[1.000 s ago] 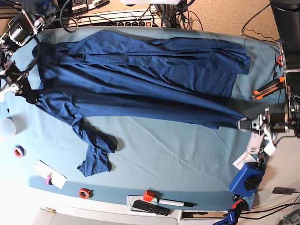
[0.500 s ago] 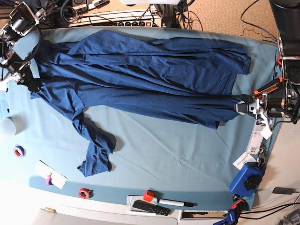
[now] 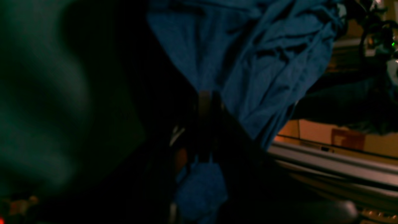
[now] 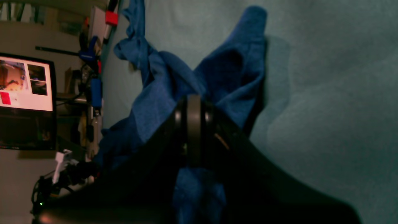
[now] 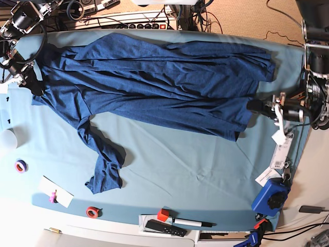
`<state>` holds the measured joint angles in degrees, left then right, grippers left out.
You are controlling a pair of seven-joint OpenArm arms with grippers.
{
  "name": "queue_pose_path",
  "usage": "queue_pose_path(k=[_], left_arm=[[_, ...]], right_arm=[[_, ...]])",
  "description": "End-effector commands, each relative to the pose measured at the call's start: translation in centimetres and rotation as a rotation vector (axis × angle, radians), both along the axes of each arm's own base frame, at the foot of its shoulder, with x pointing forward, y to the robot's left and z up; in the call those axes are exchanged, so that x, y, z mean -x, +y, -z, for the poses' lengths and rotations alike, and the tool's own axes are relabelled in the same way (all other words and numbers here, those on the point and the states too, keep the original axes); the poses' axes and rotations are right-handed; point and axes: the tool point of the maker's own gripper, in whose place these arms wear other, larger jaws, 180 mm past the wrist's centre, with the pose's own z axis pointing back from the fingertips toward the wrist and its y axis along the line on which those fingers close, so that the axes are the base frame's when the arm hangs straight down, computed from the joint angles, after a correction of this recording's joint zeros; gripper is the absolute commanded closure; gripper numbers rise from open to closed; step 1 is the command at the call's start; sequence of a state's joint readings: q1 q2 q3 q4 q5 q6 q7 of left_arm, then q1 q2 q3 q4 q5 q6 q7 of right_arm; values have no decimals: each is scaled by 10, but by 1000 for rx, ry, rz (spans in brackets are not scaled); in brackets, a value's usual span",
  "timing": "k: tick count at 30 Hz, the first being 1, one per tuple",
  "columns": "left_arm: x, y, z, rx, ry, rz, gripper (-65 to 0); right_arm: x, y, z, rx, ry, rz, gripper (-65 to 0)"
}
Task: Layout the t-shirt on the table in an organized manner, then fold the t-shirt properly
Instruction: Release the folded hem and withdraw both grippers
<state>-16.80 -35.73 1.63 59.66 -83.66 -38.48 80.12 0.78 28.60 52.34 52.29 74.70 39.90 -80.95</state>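
While both arms are stretching the t-shirt (image 5: 154, 87) across the far half of the table (image 5: 205, 170), each gripper is pinching an edge of the cloth with its jaws pressed together. The left gripper (image 5: 253, 106), at the right of the base view, is clamping the navy fabric; in the left wrist view its tip (image 3: 205, 96) is biting into a gathered fold, with more blue cloth bunching behind the jaws. The right gripper (image 5: 36, 88), at the left of the base view, is gripping the opposite edge; the right wrist view shows its closed jaws (image 4: 193, 102) with folds of the shirt fanning out beyond them over the teal cloth.

The garment is lying wrinkled and lengthwise from left to right, with one twisted part (image 5: 105, 164) trailing toward the near side, apart from the main body.

Much of the left wrist view is dark and blurred, so the gripper body there is hard to make out, and the left side of that frame is only a dim greenish haze. The right gripper's body is filling the lower part of its own view as a black shape.

A monitor (image 4: 26, 84) is showing at the left of the right wrist view, its contents too small to read. Near the table's front edge are sitting a red tape roll (image 5: 92, 211), a purple tape roll (image 5: 20, 165), a marker (image 5: 187, 222) and a blue clamp-like block (image 5: 271, 195); white tags (image 5: 279, 154) are hanging at the right, their print illegible.
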Motion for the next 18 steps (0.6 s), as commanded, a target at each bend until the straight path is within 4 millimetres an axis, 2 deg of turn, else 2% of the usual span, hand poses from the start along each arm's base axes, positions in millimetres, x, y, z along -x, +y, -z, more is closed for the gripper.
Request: queue_pose_path(k=[1, 5, 6, 8, 9, 10, 13, 18], left_arm=[[-10, 6, -15, 2, -56, 4, 0], [-8, 6, -13, 1, -57, 8, 0], [-8, 7, -14, 0, -58, 8, -56], [-9, 8, -15, -4, -61, 7, -243], [-11, 10, -16, -8, -65, 6, -300], [-13, 14, -18, -16, -70, 4, -319], [-26, 33, -35, -58, -113, -10, -318], [-69, 67, -94, -131, -262, -45, -318]], right_arm=[[-7, -15, -20, 40, -50, 15, 0], [-6, -15, -18, 47, -37, 12, 0], [-6, -15, -18, 47, -37, 12, -28], [-6, -15, -18, 47, -38, 12, -183], [-7, -15, -18, 47, -38, 12, -237], [-7, -15, -19, 47, -39, 12, -262], [-8, -20, -24, 61, -42, 13, -263], [-18, -40, -51, 118, -81, 16, -263]])
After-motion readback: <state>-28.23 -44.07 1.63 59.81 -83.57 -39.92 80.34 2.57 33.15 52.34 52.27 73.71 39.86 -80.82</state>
